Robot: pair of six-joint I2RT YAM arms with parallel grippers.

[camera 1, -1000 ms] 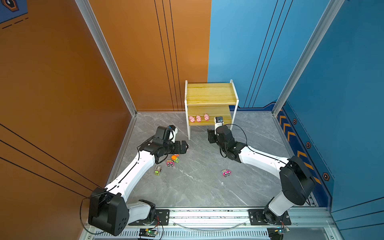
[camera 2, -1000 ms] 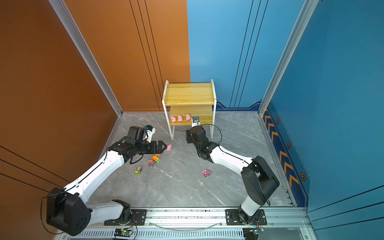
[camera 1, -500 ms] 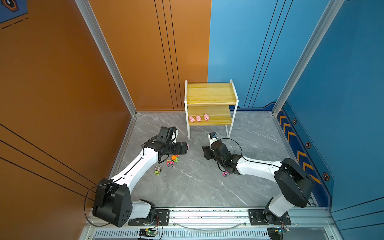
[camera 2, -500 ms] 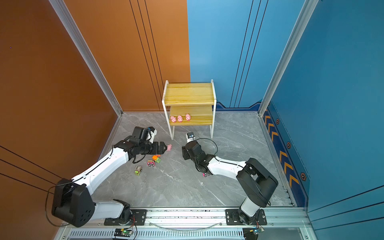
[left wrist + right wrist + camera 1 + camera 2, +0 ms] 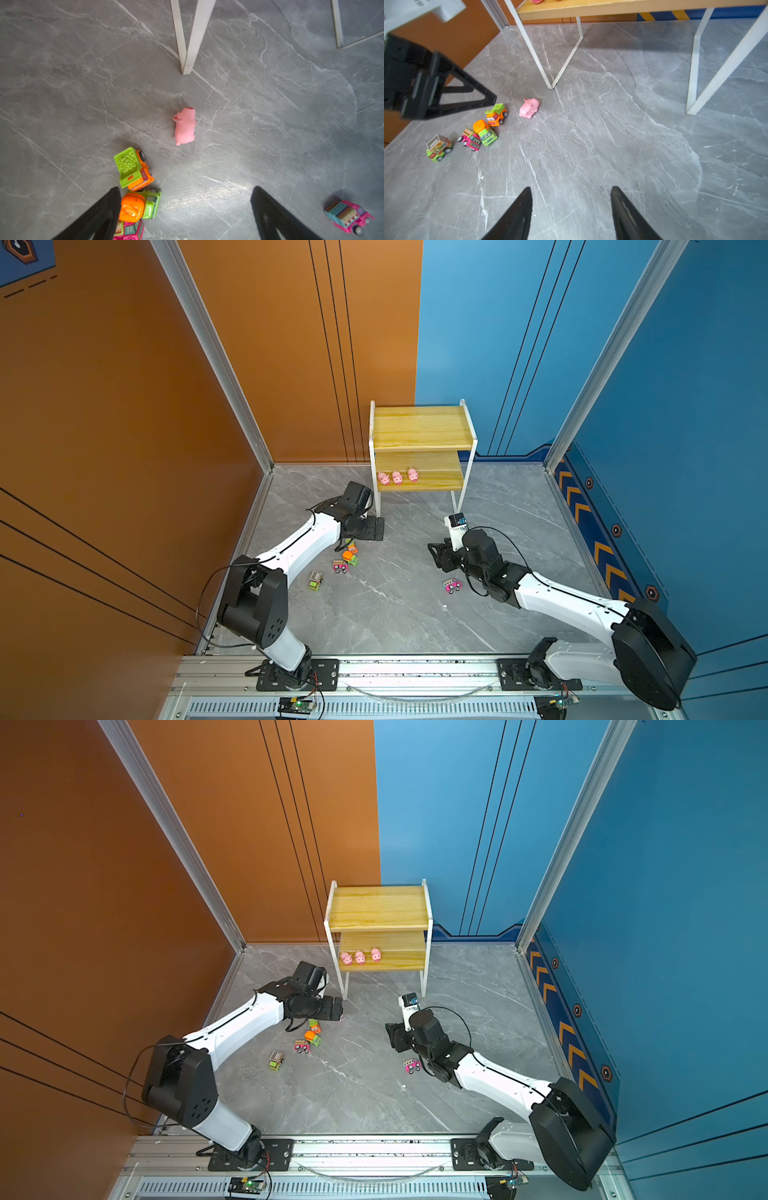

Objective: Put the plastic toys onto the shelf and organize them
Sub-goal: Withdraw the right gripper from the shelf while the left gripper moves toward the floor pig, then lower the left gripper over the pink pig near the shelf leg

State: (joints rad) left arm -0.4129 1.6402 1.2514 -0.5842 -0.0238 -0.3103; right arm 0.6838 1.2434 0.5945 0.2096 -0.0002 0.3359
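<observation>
Back from the shelf point(image 5: 422, 427) the right gripper point(image 5: 435, 558) is now hanging low over the surface point(image 5: 395, 614), having left the right end of the lower board point(image 5: 438, 472) where it was reaching a second ago. The left gripper point(image 5: 379, 529) is staying almost where it was, just beside the shelf's front left leg point(image 5: 376, 504).

In the right wrist view the right gripper point(image 5: 571, 188) is showing its jaws partly apart with only bare grey surface between them; it is holding nothing and touching no toy. The left gripper point(image 5: 185, 188) is standing wide apart and is also gripping nothing. It is pointing at a pink pig point(image 5: 185, 126) that seems to be lying on its side on the surface, ahead of the fingertips and clear of them, near the foot of that leg.

One left finger is hanging right beside a green truck with an orange drum point(image 5: 139, 206); whether it is touching the truck cannot be told. An orange truck with a green bed point(image 5: 134, 169) is sitting just beyond the drum truck, and a pink truck point(image 5: 470, 140) is pressing against the drum truck's other side. A green truck with a boxy load point(image 5: 438, 147) is standing a little apart from them. Another pink truck with a blue bed point(image 5: 451, 585) is standing alone beside the right arm.

Three pink pigs point(image 5: 397, 477) are standing in a row at the left end of the lower board, and the upper board is lying bare.
</observation>
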